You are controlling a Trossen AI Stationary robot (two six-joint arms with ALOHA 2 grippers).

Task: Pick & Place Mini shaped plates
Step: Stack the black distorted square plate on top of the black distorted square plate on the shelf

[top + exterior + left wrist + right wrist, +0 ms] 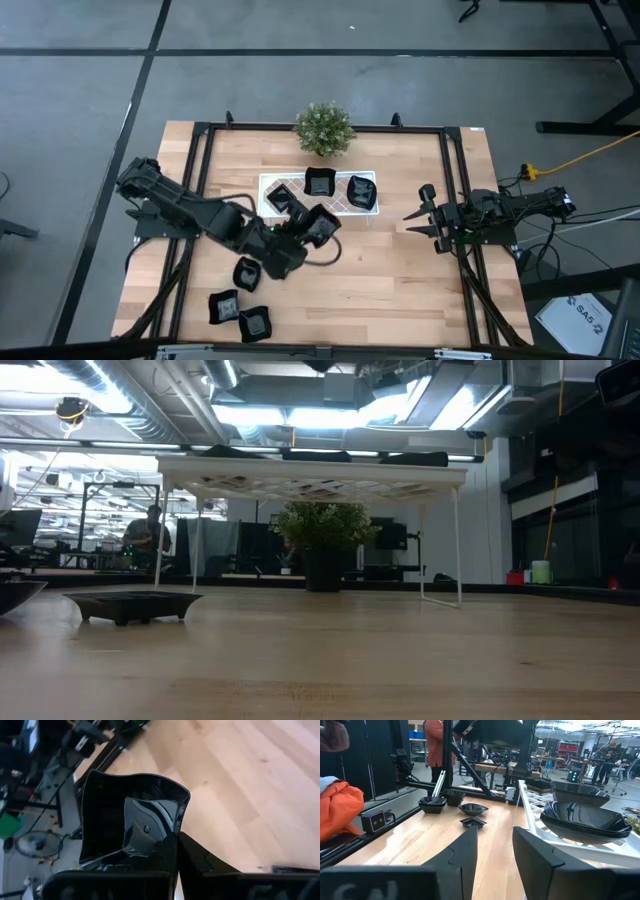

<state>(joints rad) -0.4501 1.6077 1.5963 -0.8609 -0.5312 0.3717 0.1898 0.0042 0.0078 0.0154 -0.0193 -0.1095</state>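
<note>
Pale wood surface (400, 270) framed in black rails, seen from above, on a grey floor. Left end effector (318, 228) sits mid-surface, just in front of the white tray (268, 183), clenched on one black plate (127, 820); its wrist view shows the plate's edge pinched between the dark fingers (192, 857) and lifted over the wood. Three stacks of plates (318, 183) stand on the tray, side by side. Another three plates (247, 273) lie on the wood near the front left corner, close together. Beside the tray's far edge stands a small green plant (323, 127). Right end effector (428, 216) waits at the right side of the surface, fingers apart and gripping nothing, pointing toward the tray.
</note>
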